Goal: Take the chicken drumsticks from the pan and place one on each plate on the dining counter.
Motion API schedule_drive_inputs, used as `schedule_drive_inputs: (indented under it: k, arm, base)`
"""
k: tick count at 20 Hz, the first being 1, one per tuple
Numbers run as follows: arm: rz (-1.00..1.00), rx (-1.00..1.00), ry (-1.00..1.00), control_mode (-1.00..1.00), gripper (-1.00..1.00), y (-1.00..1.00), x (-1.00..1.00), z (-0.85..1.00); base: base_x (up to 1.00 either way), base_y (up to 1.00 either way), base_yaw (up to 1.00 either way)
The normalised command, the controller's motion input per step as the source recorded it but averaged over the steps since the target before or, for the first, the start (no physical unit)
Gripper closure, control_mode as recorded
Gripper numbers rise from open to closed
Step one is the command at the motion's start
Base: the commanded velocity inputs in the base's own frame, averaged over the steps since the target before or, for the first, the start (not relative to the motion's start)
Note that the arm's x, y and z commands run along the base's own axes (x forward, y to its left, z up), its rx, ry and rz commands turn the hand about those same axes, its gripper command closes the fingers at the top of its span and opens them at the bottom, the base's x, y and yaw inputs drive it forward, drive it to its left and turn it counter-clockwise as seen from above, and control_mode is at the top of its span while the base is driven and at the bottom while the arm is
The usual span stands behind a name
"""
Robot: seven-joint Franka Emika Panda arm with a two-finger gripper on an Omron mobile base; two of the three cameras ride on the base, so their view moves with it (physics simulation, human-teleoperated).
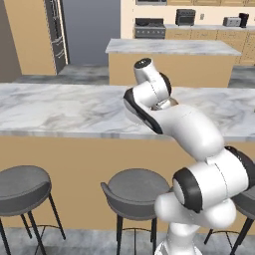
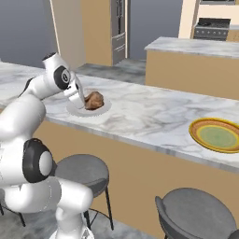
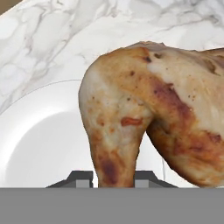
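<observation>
My gripper (image 2: 81,104) is shut on a glossy orange-brown chicken drumstick (image 2: 94,99), with its narrow end pinched between the fingertips (image 3: 81,179). The drumstick (image 3: 148,109) sits right over the plain white plate (image 2: 100,110) on the dining counter (image 2: 149,116); I cannot tell whether it touches the plate (image 3: 39,140). Further right along the counter lies the mustard-yellow plate (image 2: 217,135) with nothing on it. In the left base view my own arm hides the white plate. A dark shape on the far stove (image 1: 143,22) is too small to name as the pan.
Grey bar stools (image 1: 137,191) (image 2: 79,172) stand along the counter's tan front. A shorter marble island (image 1: 169,47) lies beyond the counter, with cabinets and a stove behind it. Bare marble stretches between the two plates.
</observation>
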Motion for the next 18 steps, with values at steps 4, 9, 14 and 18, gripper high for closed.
schedule_drive_inputs:
  k: [4, 9, 14, 18]
  arm:
    - [0.00, 0.00, 0.01, -1.00, 1.00, 0.00, 0.21, -0.36]
    - [0.00, 0.00, 0.01, -1.00, 1.00, 0.00, 0.31, -0.26]
    - [0.00, 0.00, 0.02, -1.00, 1.00, 0.07, 0.40, -0.13]
    - [0.00, -0.01, 0.02, -1.00, 1.00, 0.31, 0.33, -0.01]
  base:
    - [0.00, 0.00, 0.00]
    - [0.00, 0.00, 0.00]
    - [0.00, 0.00, 0.00]
    - [0.00, 0.00, 0.00]
